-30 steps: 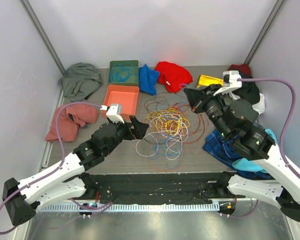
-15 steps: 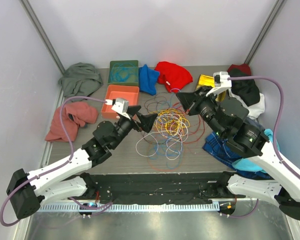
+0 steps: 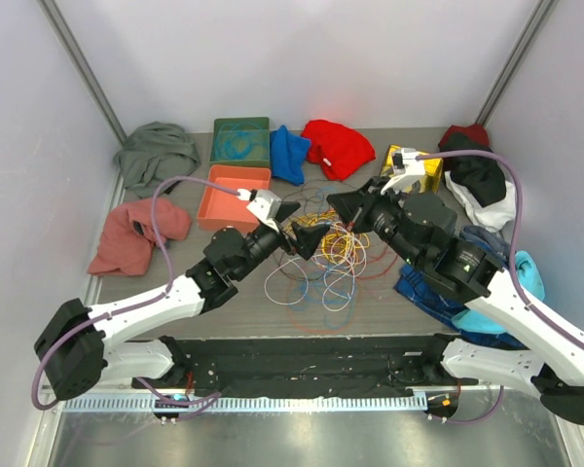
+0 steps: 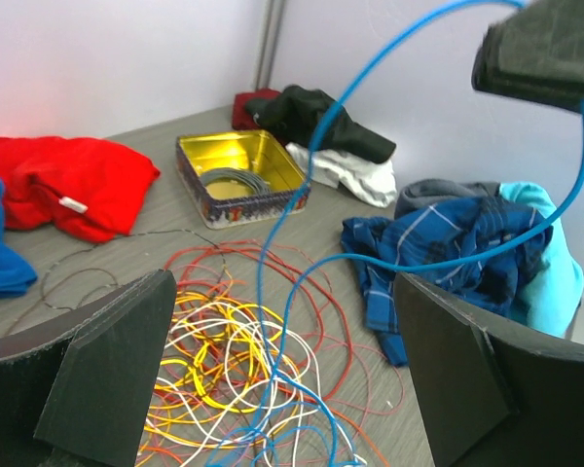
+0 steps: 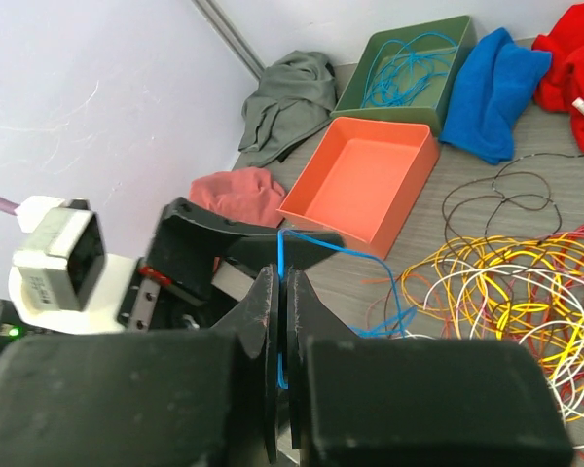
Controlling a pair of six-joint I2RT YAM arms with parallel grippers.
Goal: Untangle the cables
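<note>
Cables (image 3: 326, 248) lie in a loose heap of yellow, white, red and orange loops at the middle of the worktop (image 3: 224, 302). One blue cable (image 5: 280, 255) runs up out of the heap to the right gripper (image 3: 333, 202), whose jaws are pressed together on it above the pile. The left gripper (image 3: 300, 226) hangs close by over the heap's left edge, jaws spread wide. The blue strand passes between them, and the left wrist view shows it touching neither. An orange tray (image 3: 236, 195) sits left of the heap.
</note>
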